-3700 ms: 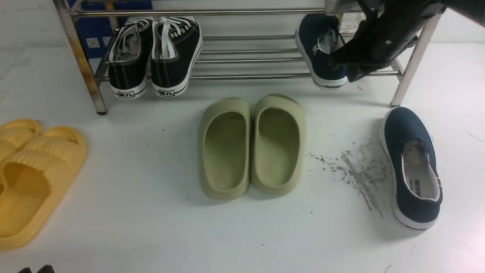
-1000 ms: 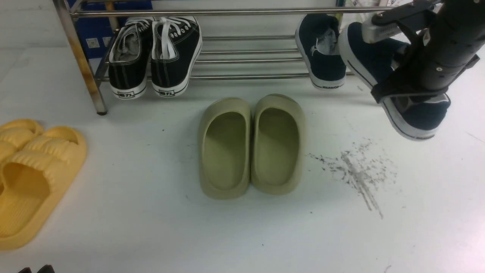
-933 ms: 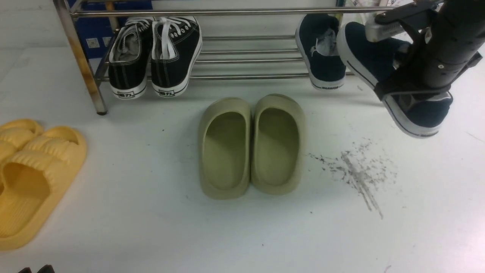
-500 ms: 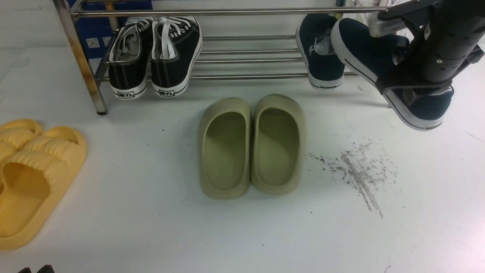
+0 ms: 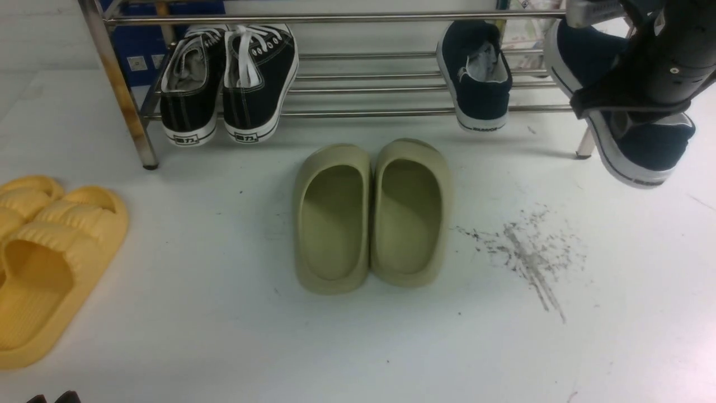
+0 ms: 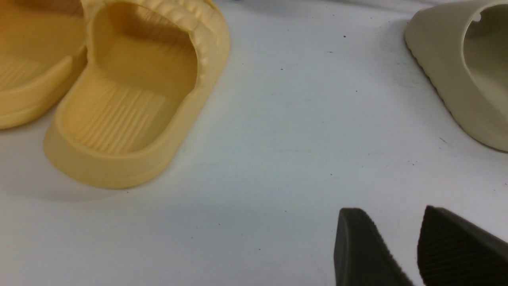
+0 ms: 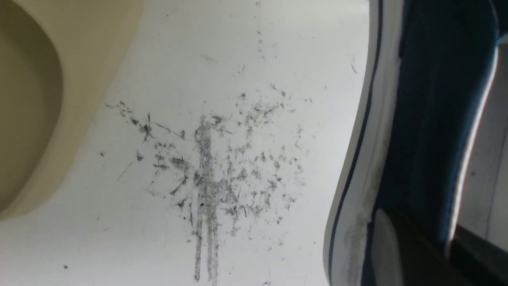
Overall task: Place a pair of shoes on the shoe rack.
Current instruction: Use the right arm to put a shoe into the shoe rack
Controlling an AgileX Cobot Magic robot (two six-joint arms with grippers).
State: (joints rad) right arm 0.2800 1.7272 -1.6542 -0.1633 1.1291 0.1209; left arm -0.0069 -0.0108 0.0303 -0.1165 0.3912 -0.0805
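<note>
— What is seen to have changed?

— One navy shoe [image 5: 475,84] is already lodged on the shoe rack [image 5: 363,113], its heel hanging over the front. Half a second ago the second navy shoe [image 5: 651,143] was held with its toe close against the first. It has since been carried rightwards and a little higher, so the two are now well apart. It is pinched by its side wall in the right gripper [image 5: 629,109], jaws pressed together on the canvas, heel tipped downward.

— What is meant by that for the task?

— Half is done. The shift is judged a correction, so that the placed shoe is not knocked; the setting-down is not yet done.

— What else is to be noted?

— The yellow slides [image 5: 50,252] are left at the far left. The left gripper [image 6: 391,212] hovers over the white surface [image 5: 224,336] beside them, fingers [image 6: 357,246] spread, nothing between. The black sneakers [image 5: 229,84] occupy the rack's left end. The olive slides [image 5: 372,215] and the scuff marks [image 5: 526,252] lie lower down — neither obstructs. The right leg [image 5: 584,146] does: the held shoe hangs in front of it and must be brought back left, under the top bar [image 5: 335,18].
</note>
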